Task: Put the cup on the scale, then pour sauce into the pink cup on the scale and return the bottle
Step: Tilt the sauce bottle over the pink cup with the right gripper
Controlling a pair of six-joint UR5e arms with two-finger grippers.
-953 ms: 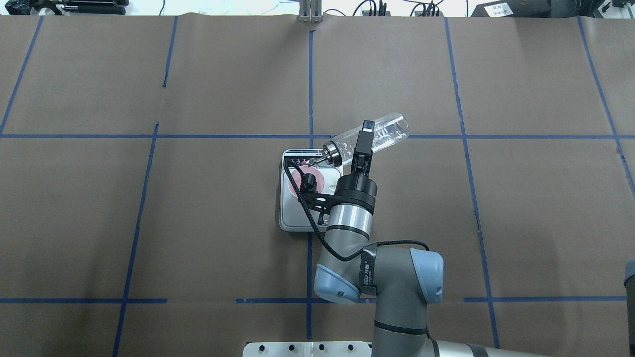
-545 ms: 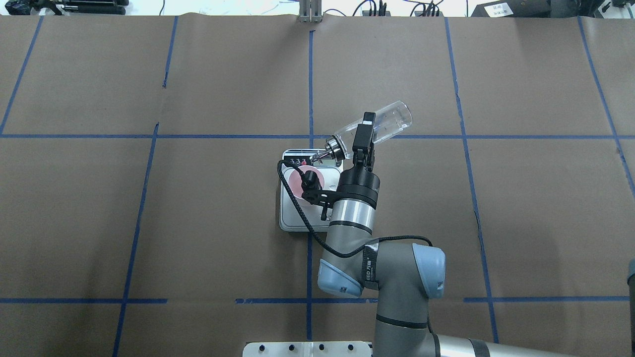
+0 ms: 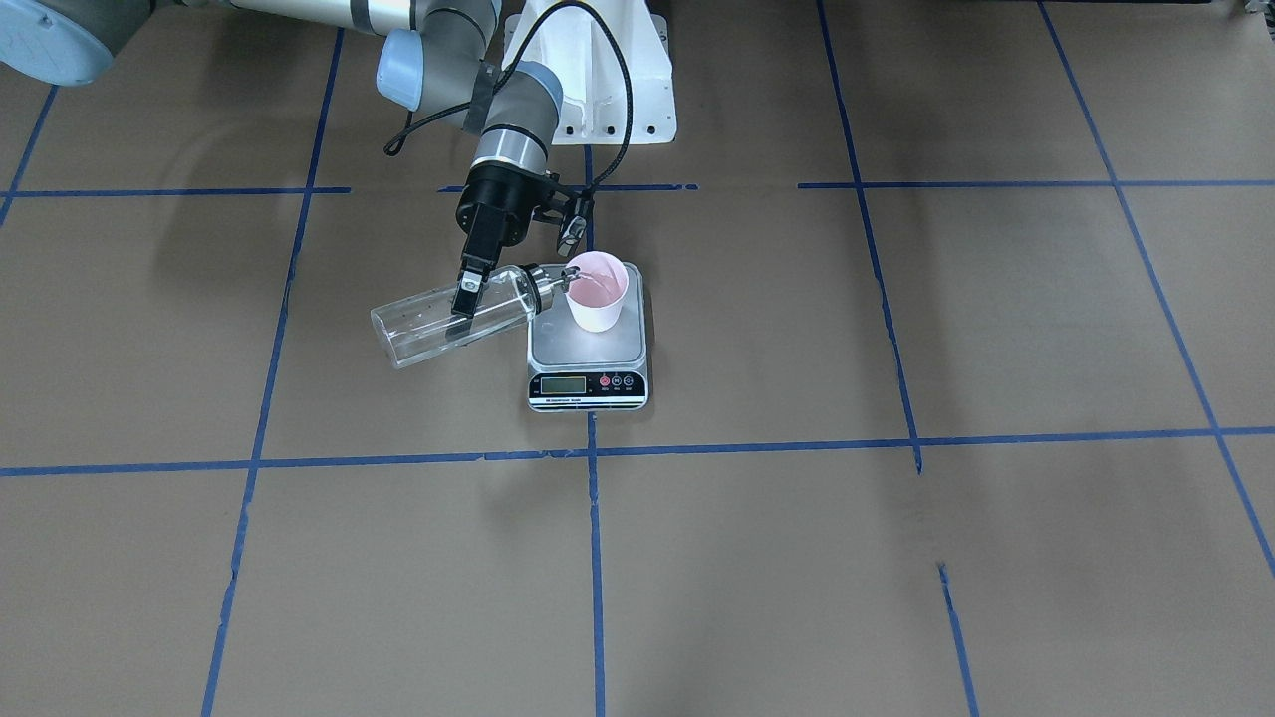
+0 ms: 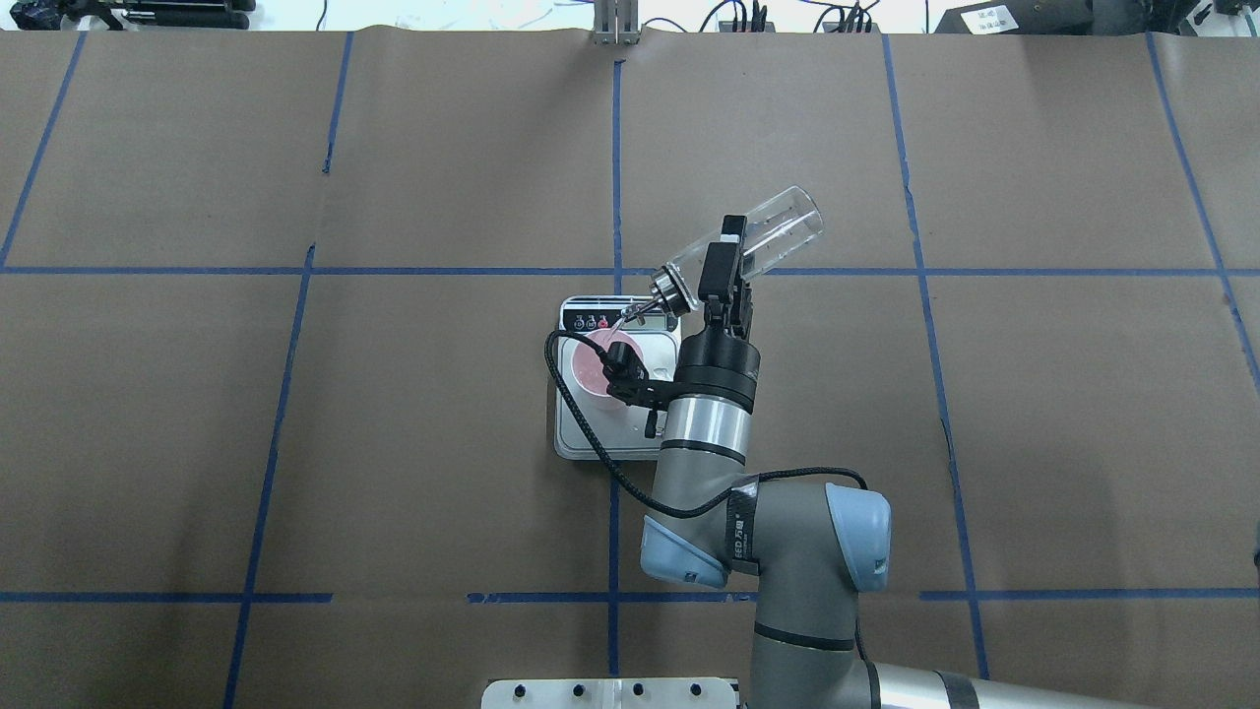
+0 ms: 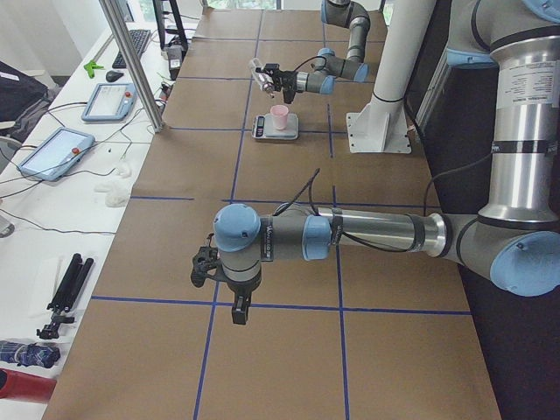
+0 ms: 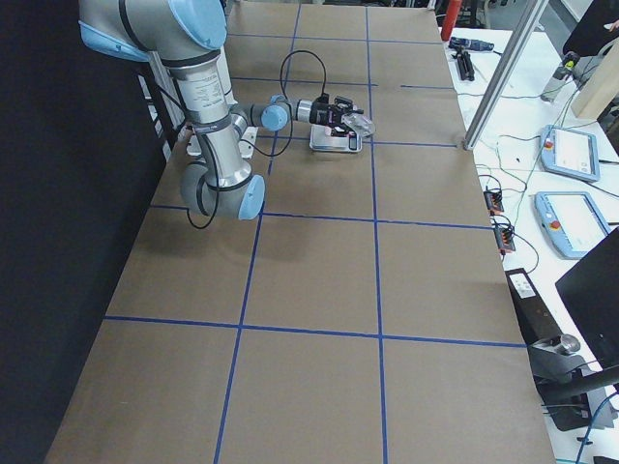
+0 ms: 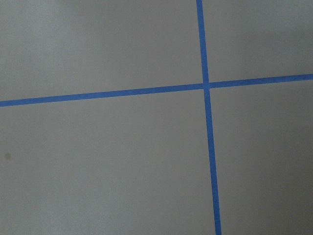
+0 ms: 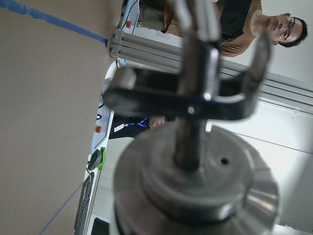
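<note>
Right gripper (image 3: 461, 309) clamps bottle (image 3: 418, 324), spout over cup (image 3: 599, 299) on scale (image 3: 558, 349), mid-table. Tilt gently, keep spout centred. Left gripper (image 5: 236, 315): jaws unclear.

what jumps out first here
The right gripper holds a clear bottle tipped nearly flat, its metal spout at the rim of a pink cup. The cup stands on a silver scale mid-table. The left gripper hangs far off to the side.

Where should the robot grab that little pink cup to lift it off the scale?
Probably across its plain walls just under the rim, from the side away from the bottle: the cup stands upright, handleless, with the spout at its rim.
</note>
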